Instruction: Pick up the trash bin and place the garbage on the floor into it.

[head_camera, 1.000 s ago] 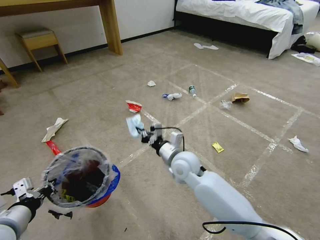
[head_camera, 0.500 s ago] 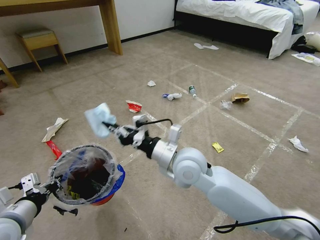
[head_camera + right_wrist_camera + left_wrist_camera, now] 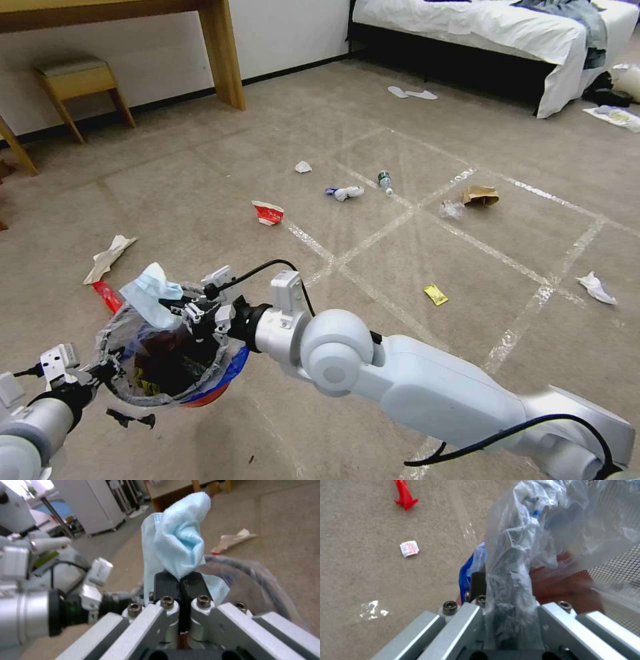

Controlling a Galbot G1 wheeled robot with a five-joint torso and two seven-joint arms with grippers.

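- Step in hand: drop-off of one garbage piece; right gripper [image 3: 179, 308] sits over the mouth of the trash bin [image 3: 200, 393], jaws clamped on a crumpled light-blue face mask [image 3: 152, 294]
- Right wrist view confirms it: jaws pinched tight on the mask's [image 3: 176, 552] lower fold, the rest standing up above the fingers [image 3: 165, 583], bin liner just beyond
- Left gripper [image 3: 100, 377] holds the bin off the floor [image 3: 467, 133] at the robot's near left, jaws closed on the rim and its clear liner [image 3: 533, 537]
- Mask hangs over the bin's far rim, not clearly centred over the opening; judged: right arm needs a slight pull inward, then jaws opening to let it fall
- Risk guess: light mask may catch on the liner edge or cling to the fingers
- Left on the floor: red-white cup [image 3: 268, 213], white wad [image 3: 303, 167], green-label bottle [image 3: 385, 181], brown paper bag [image 3: 480, 195], yellow wrapper [image 3: 435, 294], tissue [image 3: 595, 287] near the right edge, paper scrap [image 3: 108, 257] at left
- Task judged well short of done, many pieces left
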